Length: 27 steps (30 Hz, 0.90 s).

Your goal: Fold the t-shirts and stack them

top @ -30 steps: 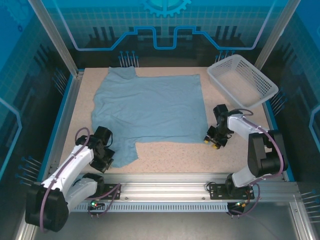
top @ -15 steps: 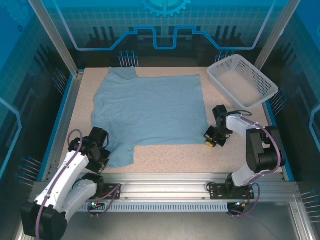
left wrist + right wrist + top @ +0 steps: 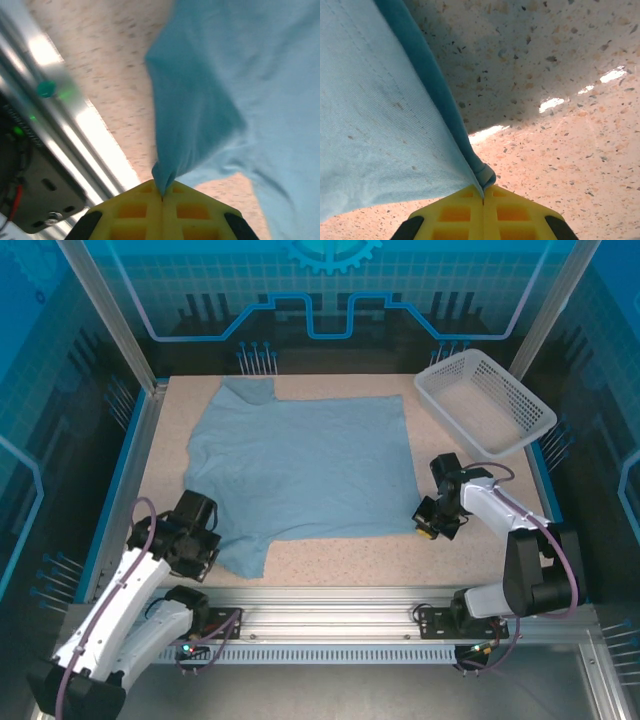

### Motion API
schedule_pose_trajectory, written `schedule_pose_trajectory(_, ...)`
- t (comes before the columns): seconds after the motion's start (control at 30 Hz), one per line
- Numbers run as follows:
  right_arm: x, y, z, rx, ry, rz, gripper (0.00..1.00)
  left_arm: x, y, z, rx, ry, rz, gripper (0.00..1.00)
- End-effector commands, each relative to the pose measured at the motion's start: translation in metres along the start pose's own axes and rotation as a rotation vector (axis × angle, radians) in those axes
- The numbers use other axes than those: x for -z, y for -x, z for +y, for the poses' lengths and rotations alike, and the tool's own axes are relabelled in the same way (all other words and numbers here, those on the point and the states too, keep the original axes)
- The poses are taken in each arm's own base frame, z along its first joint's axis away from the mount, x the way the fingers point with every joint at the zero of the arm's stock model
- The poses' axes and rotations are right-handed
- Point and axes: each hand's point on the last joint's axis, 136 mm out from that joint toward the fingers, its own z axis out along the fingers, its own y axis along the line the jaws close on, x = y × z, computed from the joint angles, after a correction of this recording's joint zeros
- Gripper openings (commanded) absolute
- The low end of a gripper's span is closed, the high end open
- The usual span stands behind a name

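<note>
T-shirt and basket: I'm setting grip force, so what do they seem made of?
T-shirt: soft matte cloth, probably cotton; the right wrist view shows a fine weave and a stitched hem. Basket: white, seemingly rigid plastic, judging by its moulded lattice walls.

Top view is evenly lit and sharp, blue glow on the walls (image 3: 330,280). Left wrist view is soft — the rail (image 3: 102,142) flares white, the shirt (image 3: 225,75) blurred. Right wrist view is crisp, with a shadow and bright glints on the tabletop (image 3: 545,50).

Layout of the table (image 3: 350,558).
The t-shirt (image 3: 300,465) is spread at centre; the basket (image 3: 452,420) is set apart at the far right corner.
</note>
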Motion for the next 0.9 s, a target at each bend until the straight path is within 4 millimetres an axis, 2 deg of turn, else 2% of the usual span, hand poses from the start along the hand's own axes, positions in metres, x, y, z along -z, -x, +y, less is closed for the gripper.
schedule_pose_trajectory(0.0,0.016,0.008,0.016,0.007,0.012,-0.009,0.00,0.019,0.021,-0.065,-0.067,-0.142,-0.084,0.00)
schedule_pose_trajectory(0.17,0.022,0.028,0.038,-0.006,0.029,-0.003,0.00,0.023,0.051,-0.134,-0.091,-0.210,-0.084,0.00)
schedule_pose_trajectory(0.33,0.028,0.051,0.057,-0.037,0.036,-0.015,0.00,0.017,0.081,-0.180,-0.138,-0.226,-0.084,0.00)
schedule_pose_trajectory(0.67,0.034,0.099,0.088,-0.074,0.035,-0.062,0.00,0.008,0.123,-0.236,-0.229,-0.243,-0.113,0.00)
schedule_pose_trajectory(0.87,0.032,0.116,0.099,-0.081,0.030,-0.073,0.00,0.002,0.138,-0.255,-0.294,-0.218,-0.122,0.00)
